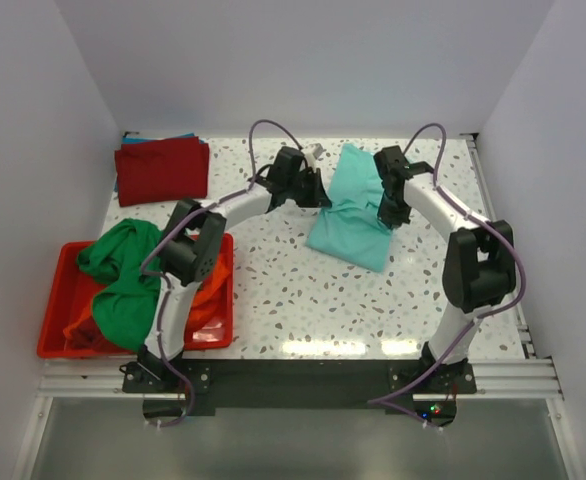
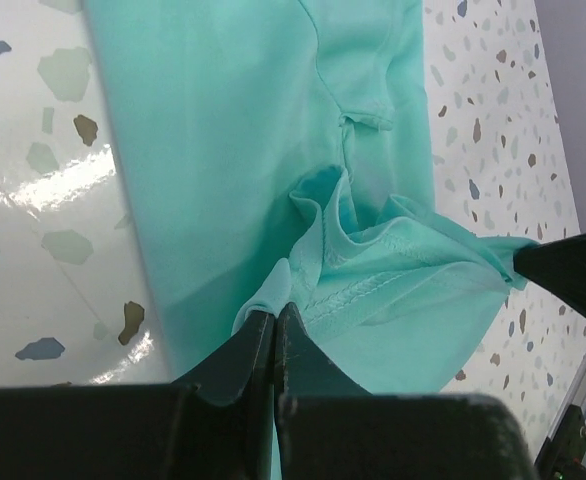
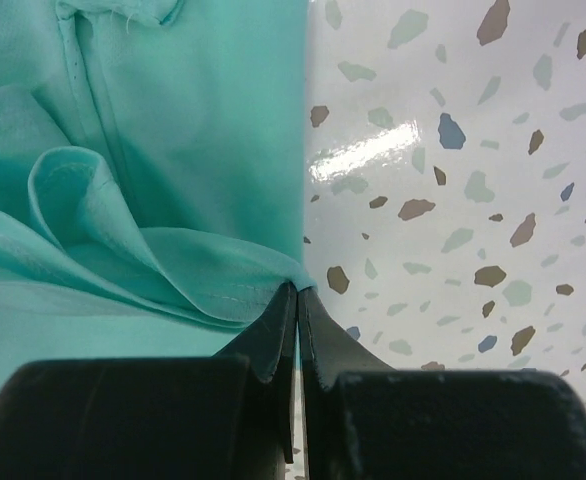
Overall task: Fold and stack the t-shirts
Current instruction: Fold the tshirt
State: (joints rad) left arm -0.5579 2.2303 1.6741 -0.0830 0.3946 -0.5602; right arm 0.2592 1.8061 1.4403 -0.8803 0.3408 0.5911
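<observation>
A teal t-shirt lies partly folded in the middle of the table, far side. My left gripper is shut on its left edge; in the left wrist view the pinched teal cloth bunches right at the gripper. My right gripper is shut on the shirt's right edge, a hem corner nipped between its tips. A dark red t-shirt lies folded at the far left with a blue one showing under it. Green and orange t-shirts fill the bin.
A red plastic bin stands at the near left, beside the left arm's base. The speckled white table is walled in at the back and both sides. A metal rail runs along the near edge.
</observation>
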